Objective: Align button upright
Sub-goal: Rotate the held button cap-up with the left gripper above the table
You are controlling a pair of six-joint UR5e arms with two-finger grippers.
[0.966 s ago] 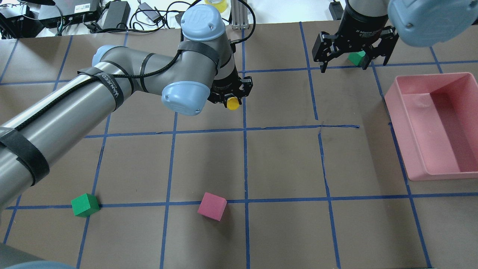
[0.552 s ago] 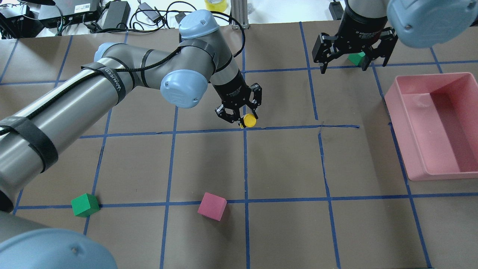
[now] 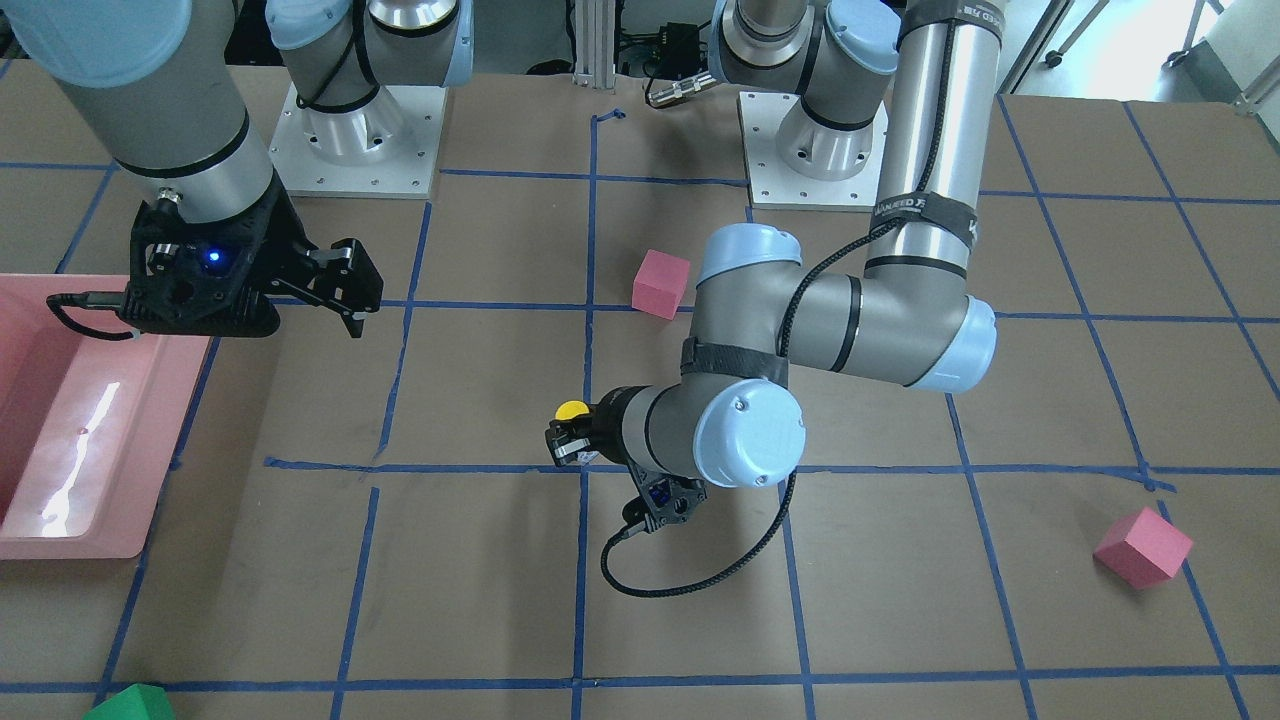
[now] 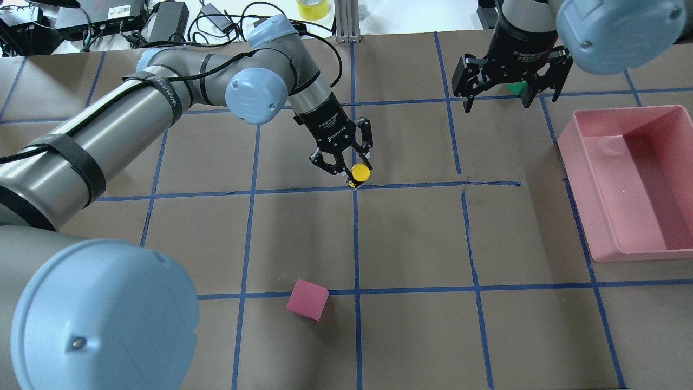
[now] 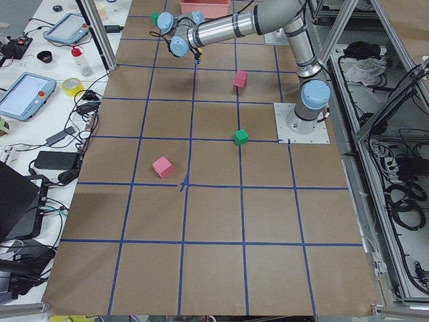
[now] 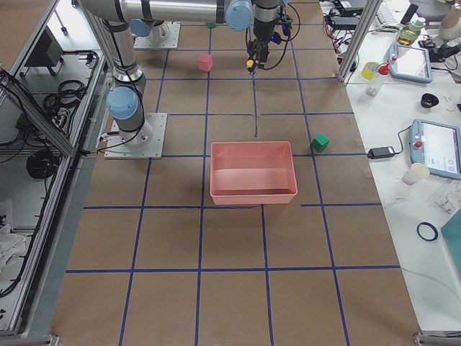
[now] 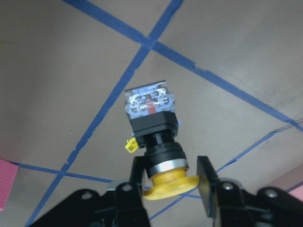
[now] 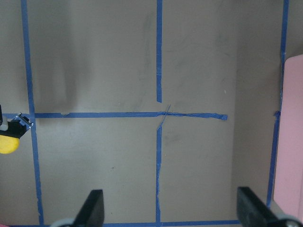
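The button (image 4: 360,172) has a round yellow cap and a black and grey boxy body. My left gripper (image 4: 352,169) is shut on the button at its cap and collar. It holds the button tilted, with the body's base low over a blue tape crossing. In the left wrist view the fingers (image 7: 207,176) flank the cap, and the body (image 7: 154,127) points away toward the table. The cap also shows in the front view (image 3: 571,411) and at the right wrist view's left edge (image 8: 8,143). My right gripper (image 4: 498,100) is open and empty at the far right.
A pink bin (image 4: 566,135) stands at the right edge. A pink cube (image 4: 307,299) lies near the front middle. A green cube (image 4: 517,86) sits just behind the right gripper. The left arm's elbow fills the near left corner of the overhead view.
The left arm carried the button toward the near side and to the right, down to the tape crossing, while the wrist turned. The elbow swung into the near left corner. The right arm barely moved.
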